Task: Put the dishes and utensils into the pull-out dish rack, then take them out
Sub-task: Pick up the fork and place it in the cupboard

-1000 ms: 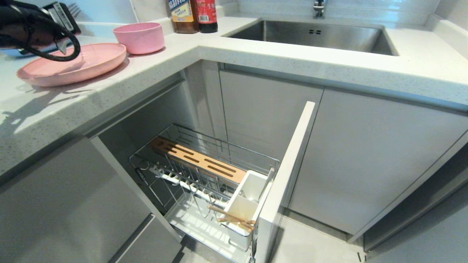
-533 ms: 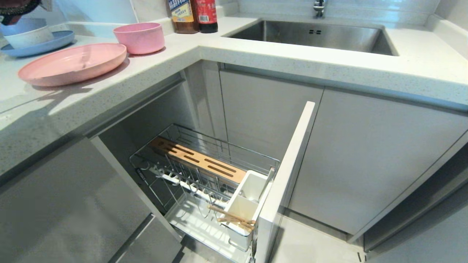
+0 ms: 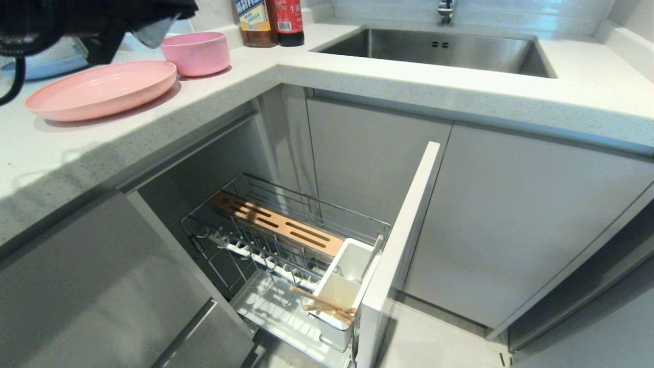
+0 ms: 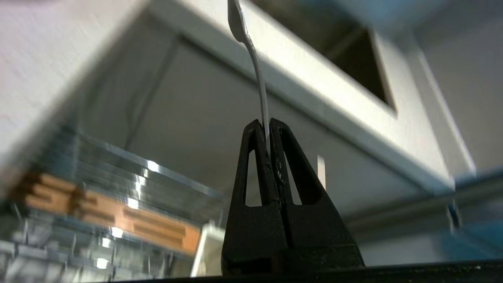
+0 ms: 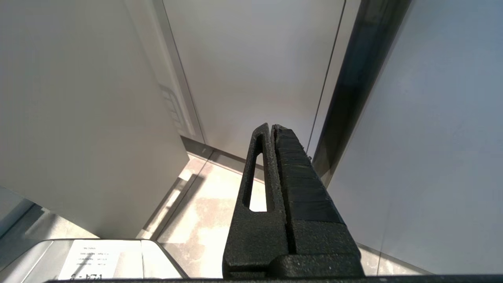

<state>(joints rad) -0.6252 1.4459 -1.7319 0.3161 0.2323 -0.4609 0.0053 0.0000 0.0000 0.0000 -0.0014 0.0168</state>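
The pink plate (image 3: 102, 89) and pink bowl (image 3: 196, 51) sit on the counter at the left. Below them the pull-out dish rack (image 3: 286, 230) stands open, with the wooden chopsticks (image 3: 324, 305) lying across its white utensil cup (image 3: 347, 276). My left arm (image 3: 76, 20) hangs dark over the counter's back left, above the plate. In the left wrist view my left gripper (image 4: 269, 124) is shut on the thin silver fork (image 4: 257, 67), which sticks out past the fingertips, with the rack blurred beyond it. My right gripper (image 5: 272, 127) is shut and holds nothing, parked low by the cabinet fronts.
Two sauce bottles (image 3: 268, 20) stand at the counter's back beside the steel sink (image 3: 434, 48). A blue plate (image 3: 51, 64) shows partly behind my left arm. The rack's pale front panel (image 3: 403, 245) juts out into the floor space before the cabinets.
My left arm rose from above the pink plate, nearly left the head view, and now reaches back across the top left, further right towards the bowl.
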